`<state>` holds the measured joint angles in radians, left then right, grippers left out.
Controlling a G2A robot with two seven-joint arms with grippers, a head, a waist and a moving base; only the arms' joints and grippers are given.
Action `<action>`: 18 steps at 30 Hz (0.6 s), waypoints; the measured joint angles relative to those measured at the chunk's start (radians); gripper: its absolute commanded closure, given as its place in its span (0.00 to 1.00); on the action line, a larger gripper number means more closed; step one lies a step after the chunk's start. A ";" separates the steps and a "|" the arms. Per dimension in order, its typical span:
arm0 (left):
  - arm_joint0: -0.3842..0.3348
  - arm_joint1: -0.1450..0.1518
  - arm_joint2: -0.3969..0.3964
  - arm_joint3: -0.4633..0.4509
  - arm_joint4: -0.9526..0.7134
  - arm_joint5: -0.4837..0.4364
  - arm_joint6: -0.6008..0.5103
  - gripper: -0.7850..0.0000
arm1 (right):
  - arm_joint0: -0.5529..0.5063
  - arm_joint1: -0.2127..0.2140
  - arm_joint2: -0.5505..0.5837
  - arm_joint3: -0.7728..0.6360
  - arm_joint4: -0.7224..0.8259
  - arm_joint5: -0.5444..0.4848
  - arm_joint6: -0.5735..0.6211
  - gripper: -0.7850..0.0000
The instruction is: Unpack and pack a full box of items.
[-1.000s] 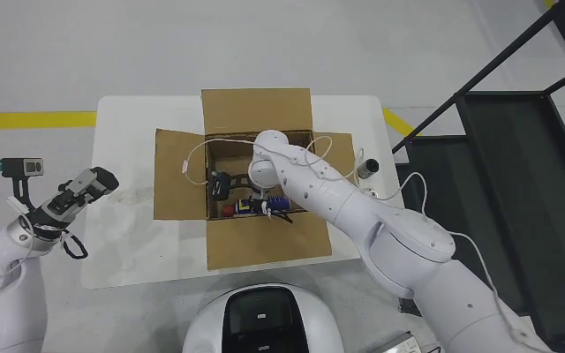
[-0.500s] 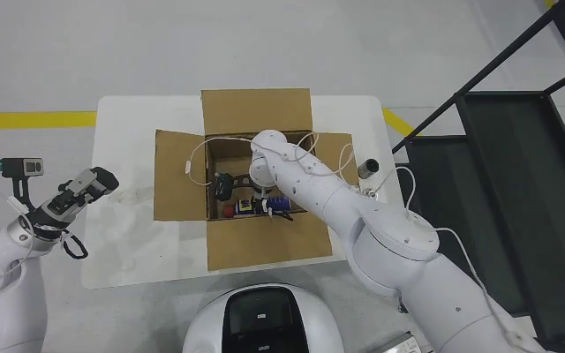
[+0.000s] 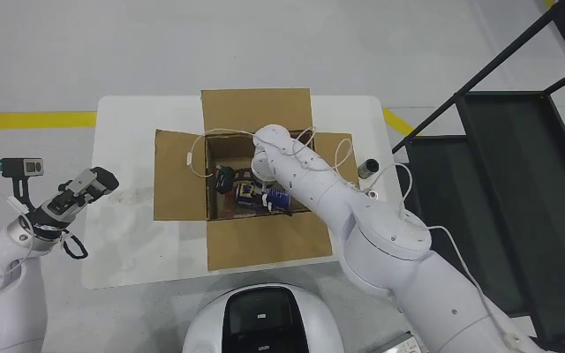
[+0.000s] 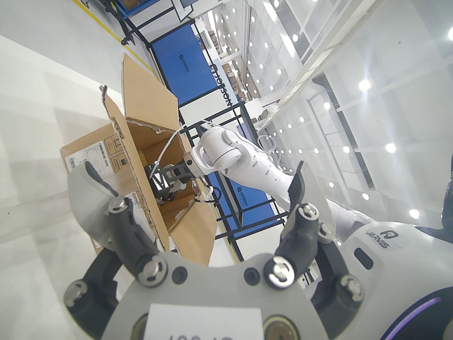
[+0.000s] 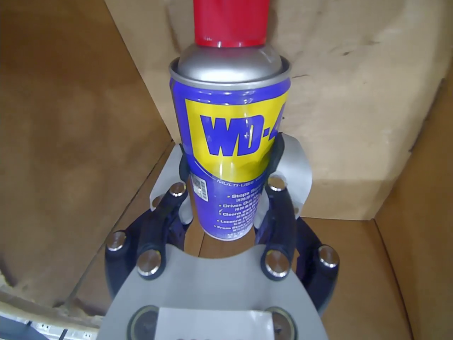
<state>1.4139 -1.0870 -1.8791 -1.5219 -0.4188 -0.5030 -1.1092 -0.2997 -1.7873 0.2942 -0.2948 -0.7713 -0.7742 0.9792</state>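
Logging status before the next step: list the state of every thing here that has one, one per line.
cardboard box, all four flaps folded open.
spray can, red cap on, gripped inside the cardboard box.
right gripper, shut on the spray can.
left gripper, open and empty, away from the cardboard box.

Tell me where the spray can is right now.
The spray can is clamped in the right gripper, inside the open cardboard box on the table, near one inner corner.
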 measured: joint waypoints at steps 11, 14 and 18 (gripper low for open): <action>0.000 0.000 0.000 0.000 0.000 0.000 0.000 0.00 | 0.045 0.029 0.023 0.034 -0.030 -0.041 -0.123 1.00; 0.000 0.000 0.000 0.000 0.000 0.000 0.000 0.00 | 0.050 0.042 0.030 0.040 -0.038 -0.034 -0.156 1.00; 0.000 0.000 0.000 0.000 0.000 0.000 0.000 0.00 | 0.050 0.058 0.041 0.041 -0.039 -0.027 -0.176 1.00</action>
<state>1.4139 -1.0870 -1.8791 -1.5219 -0.4188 -0.5030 -1.1092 -0.2496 -1.7296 0.3355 -0.2539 -0.8100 -0.8016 0.8030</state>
